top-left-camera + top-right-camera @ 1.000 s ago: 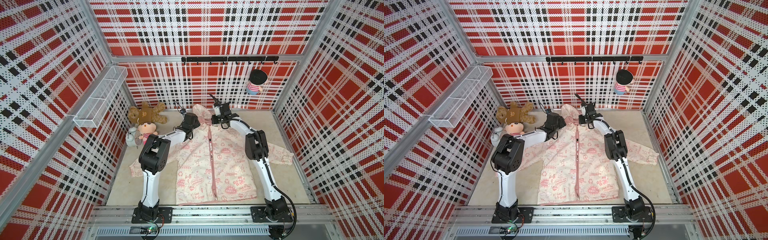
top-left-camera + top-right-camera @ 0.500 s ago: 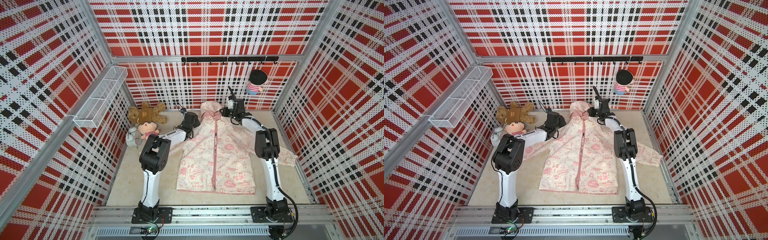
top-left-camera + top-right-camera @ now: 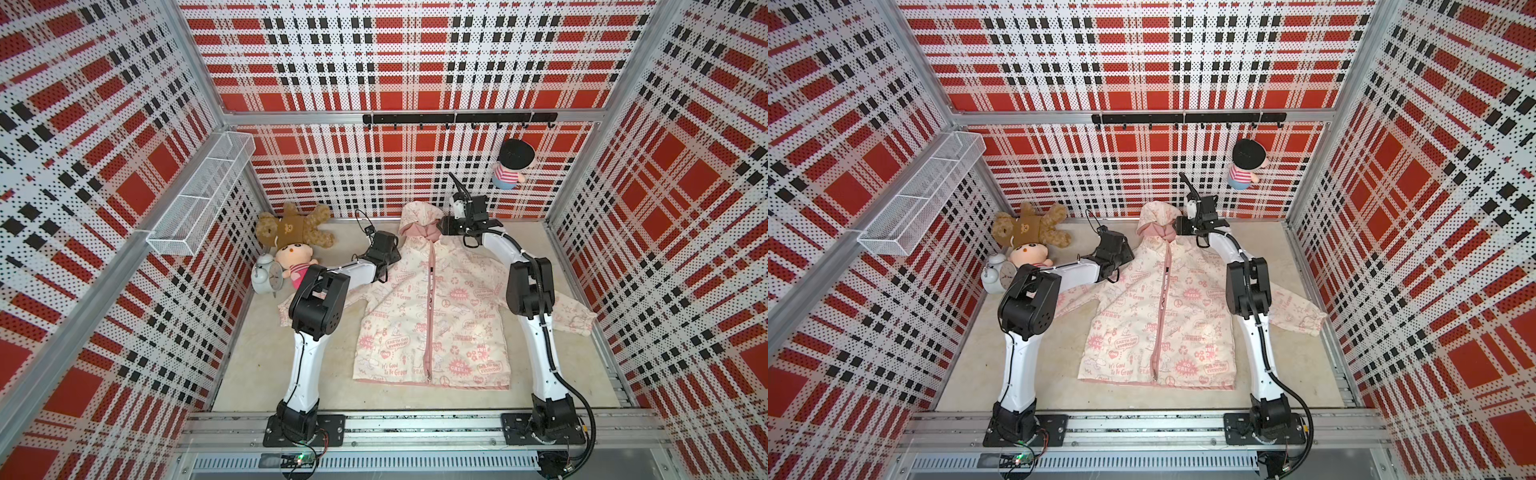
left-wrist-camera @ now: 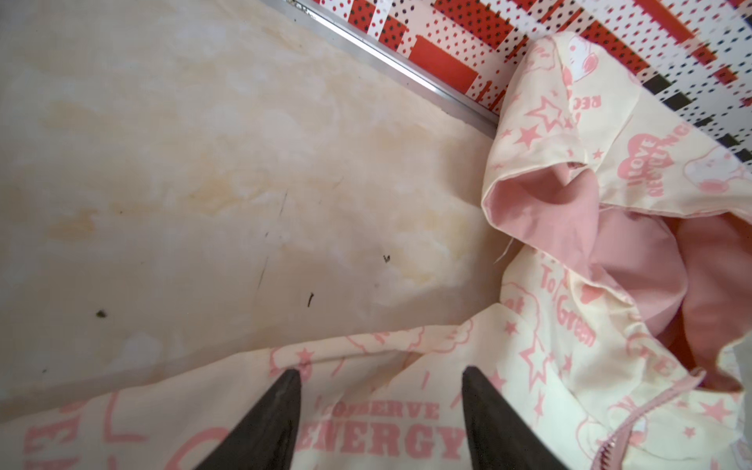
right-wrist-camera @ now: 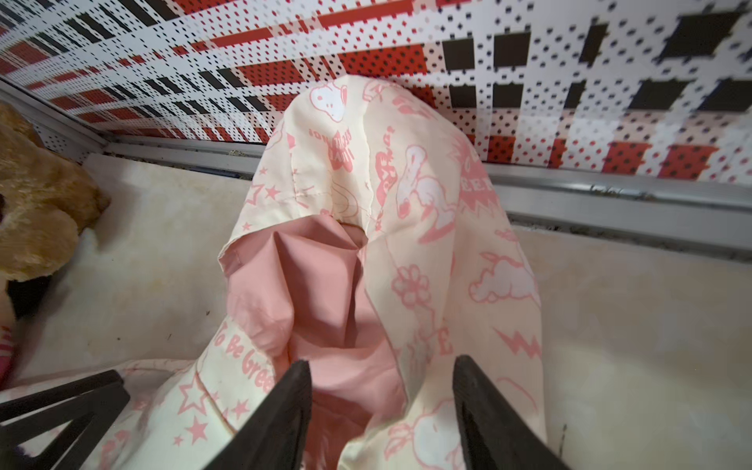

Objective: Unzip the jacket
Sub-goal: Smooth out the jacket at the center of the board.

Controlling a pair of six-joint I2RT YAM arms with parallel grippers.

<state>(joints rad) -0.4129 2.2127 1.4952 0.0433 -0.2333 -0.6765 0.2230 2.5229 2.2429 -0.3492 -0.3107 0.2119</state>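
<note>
The right gripper (image 5: 380,362) is being opened, jaws either side of the hood (image 5: 407,183), unclamped. The left gripper (image 4: 380,370) is being kept open above a shoulder. The jacket (image 3: 395,324) is being left flat, zipped, its hood against the table's (image 3: 257,361) back edge.

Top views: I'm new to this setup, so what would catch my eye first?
The loud red, black and white plaid walls all round. Mid-floor lies a cream jacket with pink prints, zipped shut, hood toward the back wall. A teddy bear and a doll lie in the far left corner beside an alarm clock.
</note>
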